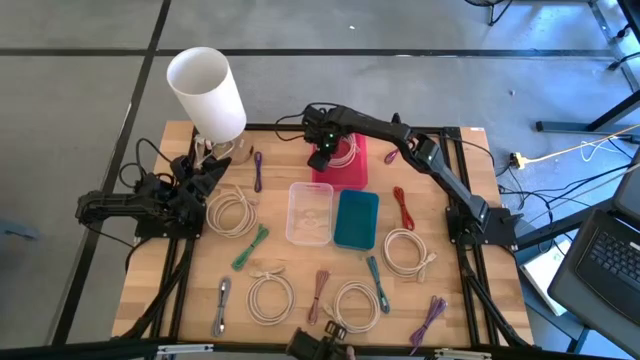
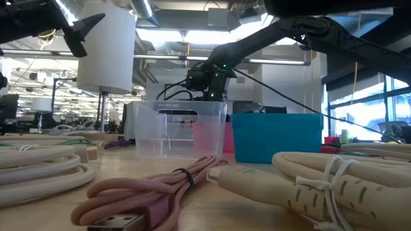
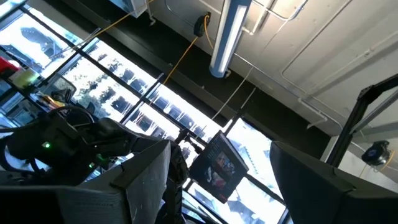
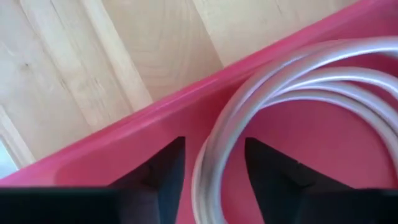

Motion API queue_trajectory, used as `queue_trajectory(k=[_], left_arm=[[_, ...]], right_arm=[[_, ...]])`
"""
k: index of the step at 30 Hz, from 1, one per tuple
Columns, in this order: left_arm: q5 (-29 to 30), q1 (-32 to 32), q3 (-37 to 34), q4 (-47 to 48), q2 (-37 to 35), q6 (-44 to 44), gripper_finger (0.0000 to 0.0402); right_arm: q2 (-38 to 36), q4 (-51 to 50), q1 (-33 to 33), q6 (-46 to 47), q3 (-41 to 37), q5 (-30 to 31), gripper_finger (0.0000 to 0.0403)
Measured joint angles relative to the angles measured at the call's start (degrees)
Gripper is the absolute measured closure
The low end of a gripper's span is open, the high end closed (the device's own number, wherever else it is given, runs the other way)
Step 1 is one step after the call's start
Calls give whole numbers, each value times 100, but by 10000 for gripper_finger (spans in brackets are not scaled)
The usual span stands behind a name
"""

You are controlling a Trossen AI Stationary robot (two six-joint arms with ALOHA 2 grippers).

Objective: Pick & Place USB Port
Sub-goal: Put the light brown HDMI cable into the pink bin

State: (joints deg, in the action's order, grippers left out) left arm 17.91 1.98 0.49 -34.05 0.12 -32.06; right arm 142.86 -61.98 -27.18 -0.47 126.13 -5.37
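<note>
Right gripper (image 1: pixel 322 158) above pink bin (image 1: pixel 354 172), jaws narrowly apart astride white cable (image 4: pixel 249 106); clear bin (image 1: pixel 309 212), teal bin (image 1: pixel 356 219) nearby; left gripper's jaws wide.

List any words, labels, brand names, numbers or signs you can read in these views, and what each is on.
None can be read.
Pink bin, clear bin, teal bin: no labels showing.
White cable between the right gripper's jaws: no marking.
Dark hanging screen in the left wrist view: a picture on it, any text too blurred to read.
Laptop beside the table: too small to read.
</note>
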Motion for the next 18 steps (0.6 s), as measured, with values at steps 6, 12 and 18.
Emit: queue_trajectory(k=[6, 12, 18], left_arm=[[-173, 0, 0, 0, 2, 44, 132], [-288, 0, 0, -42, 1, 201, 132], [-1211, 0, 0, -38, 2, -137, 132]], right_arm=[[-269, -32, 3, -2, 0, 211, 208], [-1208, -590, 60, 28, 0, 456, 206], [-2610, -1752, 564, 24, 0, 444, 206]])
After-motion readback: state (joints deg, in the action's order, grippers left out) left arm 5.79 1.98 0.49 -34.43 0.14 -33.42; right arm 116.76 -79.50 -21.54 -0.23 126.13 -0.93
